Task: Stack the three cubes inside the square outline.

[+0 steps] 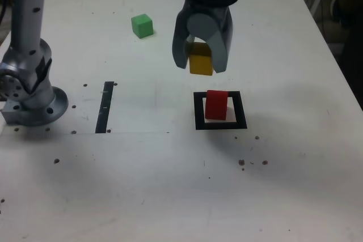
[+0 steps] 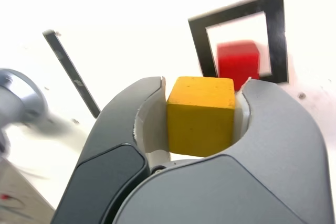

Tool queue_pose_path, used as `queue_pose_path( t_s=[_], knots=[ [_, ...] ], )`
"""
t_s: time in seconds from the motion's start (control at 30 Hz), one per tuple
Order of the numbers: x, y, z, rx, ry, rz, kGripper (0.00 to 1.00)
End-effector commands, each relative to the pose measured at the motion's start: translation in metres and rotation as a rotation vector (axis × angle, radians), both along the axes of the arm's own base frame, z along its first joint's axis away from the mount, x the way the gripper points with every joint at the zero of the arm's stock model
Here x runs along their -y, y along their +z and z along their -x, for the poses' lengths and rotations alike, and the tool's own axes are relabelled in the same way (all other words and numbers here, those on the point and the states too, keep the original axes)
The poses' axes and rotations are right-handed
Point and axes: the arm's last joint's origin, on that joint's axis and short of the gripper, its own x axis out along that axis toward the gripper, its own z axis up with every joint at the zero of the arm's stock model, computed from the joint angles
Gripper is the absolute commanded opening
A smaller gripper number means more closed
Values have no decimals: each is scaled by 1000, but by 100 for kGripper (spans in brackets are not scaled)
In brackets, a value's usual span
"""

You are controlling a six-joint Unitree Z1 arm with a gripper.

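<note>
"Start with the exterior view. What's the claw (image 1: 201,60) doing?"

"Grasping the yellow cube (image 1: 201,63), up off the table (image 1: 130,179). The fingers cover part of the cube's sides, and the arm runs out of the top of the view, so the rest of it is cut off."

"And the red cube (image 1: 216,105)?"

"Inside the square outline (image 1: 240,118). It hides some of the white centre. I can't tell whether it touches the tape."

"The green one?"

"The green cube (image 1: 142,25) sits on the table, farther back and to the exterior view's left, well apart from the outline. The black strip (image 1: 105,107) lies between the grey stand (image 1: 42,106) and the outline."

"Now the wrist view."

"The yellow cube is clamped between the pads, its lower part partly hidden by the gripper body. The red cube's near end is hidden behind it. The stand is cut off at the edge and blurred, and the white surface is too washed out for detail. The green cube is out of view."
</note>
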Motion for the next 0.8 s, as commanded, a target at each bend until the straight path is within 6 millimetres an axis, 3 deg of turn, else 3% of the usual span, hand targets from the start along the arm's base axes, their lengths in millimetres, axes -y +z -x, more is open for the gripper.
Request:
queue_pose_path(
  t_s=[0.0, 0.17, 0.33, 0.77],
  knots=[
    [8, -4, -1, -5, 55, -9, 14],
    [24, -8, 0, -16, 102, -49, 14],
    [32, -23, -12, -16, 114, -68, 14],
    [33, -36, -23, -30, 50, -54, 15]
  ],
)
